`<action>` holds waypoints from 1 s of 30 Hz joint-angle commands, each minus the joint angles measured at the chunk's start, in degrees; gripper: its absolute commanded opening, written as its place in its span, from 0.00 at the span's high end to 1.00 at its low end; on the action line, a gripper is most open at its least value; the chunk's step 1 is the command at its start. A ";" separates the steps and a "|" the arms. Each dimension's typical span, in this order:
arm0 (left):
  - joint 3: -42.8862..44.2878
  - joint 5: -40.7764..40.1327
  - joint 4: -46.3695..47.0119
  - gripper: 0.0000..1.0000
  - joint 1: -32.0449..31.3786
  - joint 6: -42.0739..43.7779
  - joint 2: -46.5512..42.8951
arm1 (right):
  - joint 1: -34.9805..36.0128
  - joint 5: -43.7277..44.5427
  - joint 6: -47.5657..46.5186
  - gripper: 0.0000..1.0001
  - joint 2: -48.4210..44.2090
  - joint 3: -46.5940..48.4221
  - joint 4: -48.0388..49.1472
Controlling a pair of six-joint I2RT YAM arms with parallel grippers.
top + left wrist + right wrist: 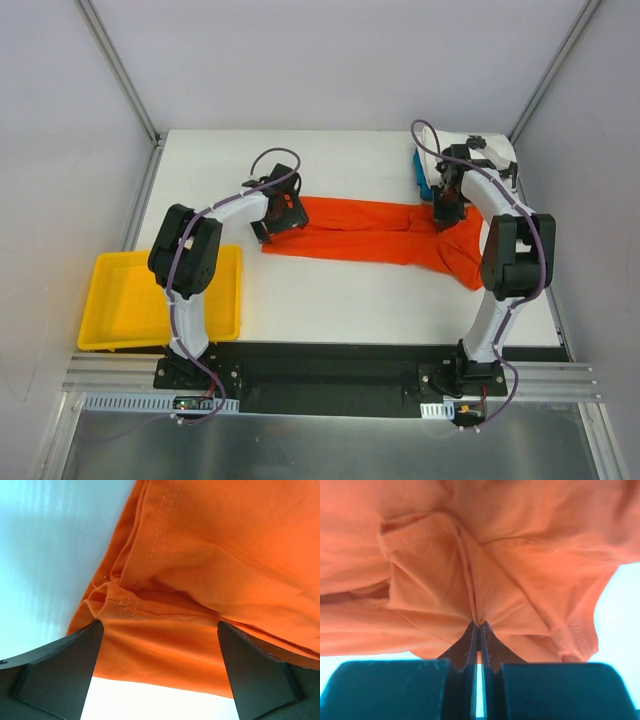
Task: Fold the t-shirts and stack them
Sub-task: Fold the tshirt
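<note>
From above, the orange-red t-shirt (370, 232) lies stretched in a long band across the middle of the white table (330, 300), the left gripper (277, 218) over its end at nine o'clock, the right gripper (447, 212) on the bunched end at three o'clock, a teal-blue shirt (421, 174) and a white shirt (490, 150) just beyond at one o'clock, and a yellow tray (120, 300) well apart at eight o'clock. The left wrist view shows that gripper spread wide, its dark fingers (60, 670) straddling the stitched hem corner without closing on it. In the right wrist view the fingertips (470, 642) are pinched together on a fold of the orange-red cloth, which bunches upward toward twelve o'clock.
</note>
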 commanded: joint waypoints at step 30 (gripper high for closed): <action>-6.24 -2.98 -2.56 0.01 4.33 0.22 -3.05 | -2.18 -12.45 0.80 0.90 0.80 -1.78 0.58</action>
